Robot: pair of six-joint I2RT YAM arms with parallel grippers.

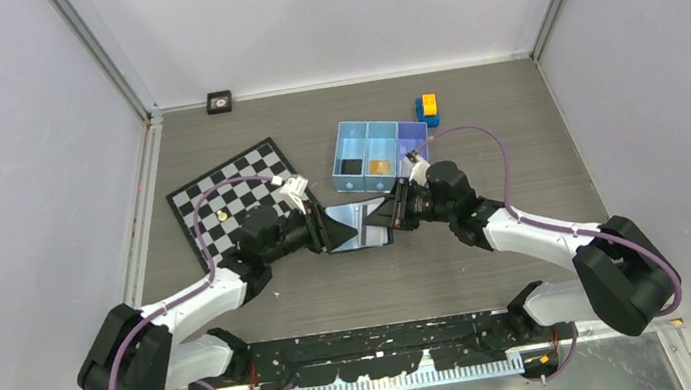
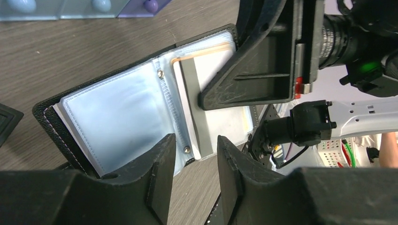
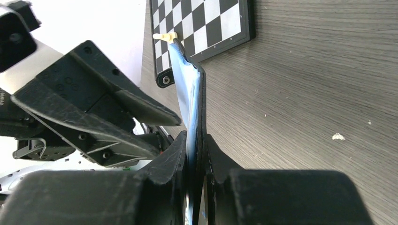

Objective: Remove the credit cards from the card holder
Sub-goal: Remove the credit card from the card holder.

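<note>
Your right gripper [image 3: 196, 140] is clamped on a thin edge of the holder [image 1: 354, 227], which stands open at mid-frame in the top view, between the two arms; a pull from the other side could, I judge, drag it out of that pinch or fold it shut. One right finger lies across the sleeve [image 2: 117, 112] holding the striped card [image 2: 191, 101], so the card may jam under it when drawn. Your left gripper [image 2: 197, 140] has its jaws apart at the holder's near edge, gripping nothing; closing there risks catching sleeve instead of card. In the tray [image 1: 381, 125], upper centre, the left bay holds something dark, the middle something gold, too small to name; the right bay is partly hidden
</note>
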